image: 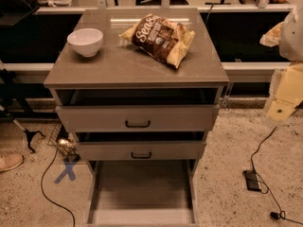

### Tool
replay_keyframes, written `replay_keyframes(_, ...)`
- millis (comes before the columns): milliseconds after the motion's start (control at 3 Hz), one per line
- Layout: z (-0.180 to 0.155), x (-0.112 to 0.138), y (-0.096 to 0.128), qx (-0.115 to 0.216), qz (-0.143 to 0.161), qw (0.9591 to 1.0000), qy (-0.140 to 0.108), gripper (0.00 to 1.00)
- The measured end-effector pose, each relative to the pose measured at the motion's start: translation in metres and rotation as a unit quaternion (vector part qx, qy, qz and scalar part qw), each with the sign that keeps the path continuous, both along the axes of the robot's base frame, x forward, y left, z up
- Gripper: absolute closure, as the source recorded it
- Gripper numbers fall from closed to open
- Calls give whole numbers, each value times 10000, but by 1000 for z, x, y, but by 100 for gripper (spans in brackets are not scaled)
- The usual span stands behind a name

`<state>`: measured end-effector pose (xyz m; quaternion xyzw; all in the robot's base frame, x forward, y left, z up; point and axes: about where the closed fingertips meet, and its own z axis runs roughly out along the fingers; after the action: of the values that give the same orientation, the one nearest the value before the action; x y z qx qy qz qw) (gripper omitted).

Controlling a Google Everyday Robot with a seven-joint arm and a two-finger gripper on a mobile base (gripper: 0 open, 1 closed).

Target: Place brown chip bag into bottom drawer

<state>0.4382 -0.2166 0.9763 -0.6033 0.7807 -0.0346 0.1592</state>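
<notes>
Bag (161, 38) lies on the cabinet (94, 72) top; bottom drawer (142, 188) stands pulled out below.

The bag is crinkly dark-brown foil with pale yellow crimped edges and white script lettering. It lies flat and slanted on the smooth, matte grey-brown top, right of centre towards the back. It is well apart from a round, glossy white bowl (85, 41) at the top's left. The bottom drawer is a wide, shallow tray with a plain flat floor and low sides. The two drawers above it are slightly open, each with a thin black handle. The gripper (281, 105), a pale blocky shape, hangs at the right edge beside the cabinet, clear of everything; it is spread wide open.
</notes>
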Motion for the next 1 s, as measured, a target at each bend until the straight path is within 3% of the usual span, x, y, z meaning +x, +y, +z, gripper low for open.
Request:
replay_keyframes(333, 0, 0, 0, 0, 0, 10000, 0, 0)
replay_keyframes(667, 8, 40, -4, 440, -150, 9979, -460, 0)
replay_keyframes(1000, 20, 107, 1, 916, -213, 9920, -837, 0)
